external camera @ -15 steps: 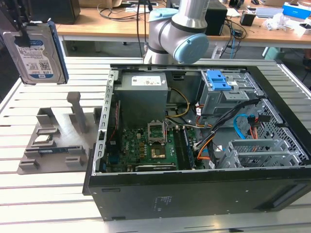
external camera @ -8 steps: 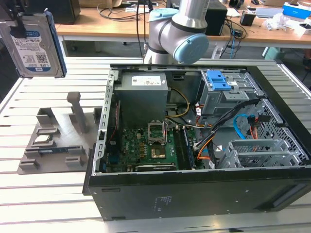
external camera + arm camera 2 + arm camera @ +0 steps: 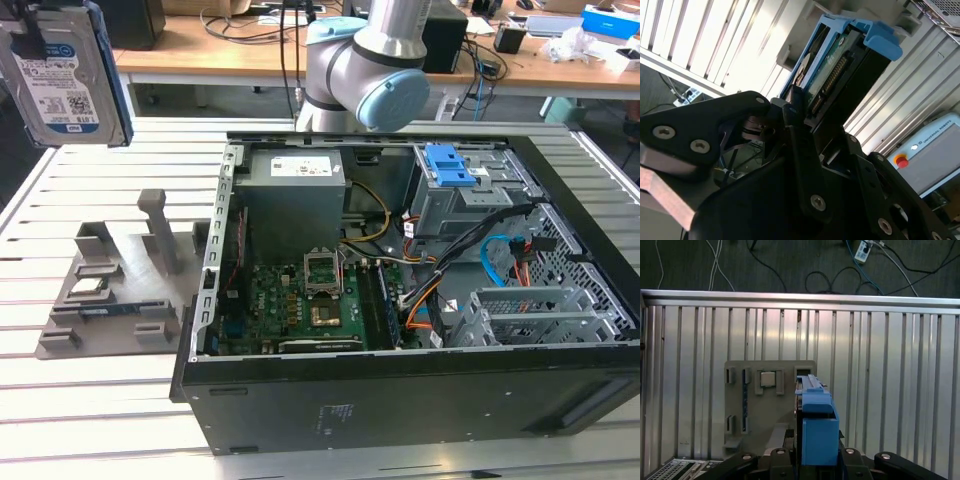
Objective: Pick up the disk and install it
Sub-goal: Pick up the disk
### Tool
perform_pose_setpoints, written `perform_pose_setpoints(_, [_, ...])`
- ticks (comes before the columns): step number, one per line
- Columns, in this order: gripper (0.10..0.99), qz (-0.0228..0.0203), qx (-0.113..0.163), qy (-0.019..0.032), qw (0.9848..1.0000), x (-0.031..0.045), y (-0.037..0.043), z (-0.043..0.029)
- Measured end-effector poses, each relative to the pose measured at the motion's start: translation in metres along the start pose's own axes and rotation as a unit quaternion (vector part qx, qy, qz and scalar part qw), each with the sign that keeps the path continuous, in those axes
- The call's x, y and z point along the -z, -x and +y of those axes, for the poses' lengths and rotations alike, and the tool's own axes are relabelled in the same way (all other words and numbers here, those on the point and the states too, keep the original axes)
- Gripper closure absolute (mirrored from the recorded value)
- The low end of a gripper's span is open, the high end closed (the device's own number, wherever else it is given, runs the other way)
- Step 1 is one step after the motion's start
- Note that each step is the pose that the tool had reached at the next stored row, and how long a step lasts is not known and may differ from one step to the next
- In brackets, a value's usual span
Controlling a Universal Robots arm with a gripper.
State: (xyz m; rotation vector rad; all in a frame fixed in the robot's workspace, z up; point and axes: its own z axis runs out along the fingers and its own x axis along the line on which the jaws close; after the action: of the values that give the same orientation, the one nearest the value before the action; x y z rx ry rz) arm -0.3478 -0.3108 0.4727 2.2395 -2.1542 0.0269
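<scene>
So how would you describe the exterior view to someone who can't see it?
A silver disk in a blue frame hangs in the air at the exterior view's upper left, above a grey fixture on a slatted table. An open computer case lies toward the exterior view's right.

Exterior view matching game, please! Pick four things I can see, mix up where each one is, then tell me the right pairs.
Things:
1. disk
2. grey holder
3. blue latch
4. robot arm

Places:
A. inside the open computer case
B. on the far side of the case
C. up in the air, clamped in the tool
D. lying on the slatted table beside the case

Pairs: 1-C, 2-D, 3-A, 4-B.
</scene>
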Motion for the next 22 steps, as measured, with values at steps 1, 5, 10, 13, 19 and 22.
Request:
perform_pose_setpoints(1, [0.725, 0.0000, 0.000, 0.0000, 1.0000, 0.0014, 0.0000, 0.0000])
perform_pose_setpoints(5, [0.725, 0.0000, 0.000, 0.0000, 1.0000, 0.0102, -0.0001, 0.0000])
perform_pose_setpoints(10, [0.725, 0.0000, 0.000, -0.0001, 1.0000, 0.0185, -0.0002, -0.0001])
perform_pose_setpoints(13, [0.725, 0.0000, 0.000, 0.0000, 1.0000, 0.0246, -0.0003, -0.0002])
perform_pose_setpoints(19, [0.725, 0.0000, 0.000, 0.0001, 1.0000, 0.0358, -0.0003, -0.0004])
perform_pose_setpoints(22, [0.725, 0.0000, 0.000, 0.0001, 1.0000, 0.0447, -0.0005, -0.0005])
